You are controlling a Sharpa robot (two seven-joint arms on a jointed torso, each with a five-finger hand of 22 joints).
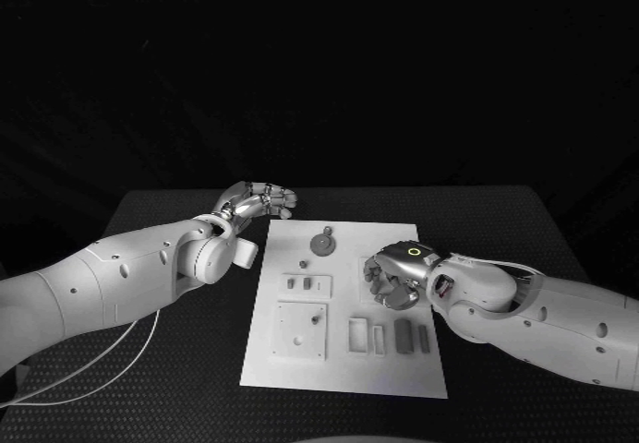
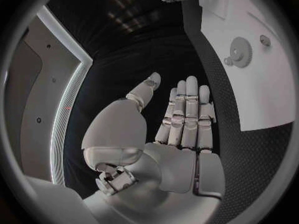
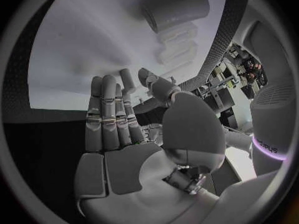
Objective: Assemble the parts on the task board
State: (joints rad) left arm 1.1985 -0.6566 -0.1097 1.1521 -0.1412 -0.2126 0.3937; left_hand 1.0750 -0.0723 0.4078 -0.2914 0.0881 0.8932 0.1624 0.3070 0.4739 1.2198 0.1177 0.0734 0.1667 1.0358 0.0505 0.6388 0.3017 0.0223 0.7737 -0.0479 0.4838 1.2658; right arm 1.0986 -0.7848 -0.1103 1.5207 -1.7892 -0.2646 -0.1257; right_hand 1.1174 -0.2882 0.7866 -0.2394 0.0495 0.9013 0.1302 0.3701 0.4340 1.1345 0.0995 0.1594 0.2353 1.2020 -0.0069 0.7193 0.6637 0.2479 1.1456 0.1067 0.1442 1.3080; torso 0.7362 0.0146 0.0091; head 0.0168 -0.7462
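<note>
Head view gives me the task board (image 1: 400, 369) carrying its grey parts (image 1: 410, 334), my right hand (image 1: 395, 275) hovering over its middle, fingers extended and empty, left hand (image 1: 261, 199) likewise empty beside its far-left corner.

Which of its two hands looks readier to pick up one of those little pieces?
Probably the right hand: it hovers open over the task board, just beyond the grey parts. The left hand is open too, but beyond the board's far-left corner.

You can't see the task board (image 1: 400, 369) area under the right robot hand (image 1: 395, 277); small parts there stay hidden.
</note>
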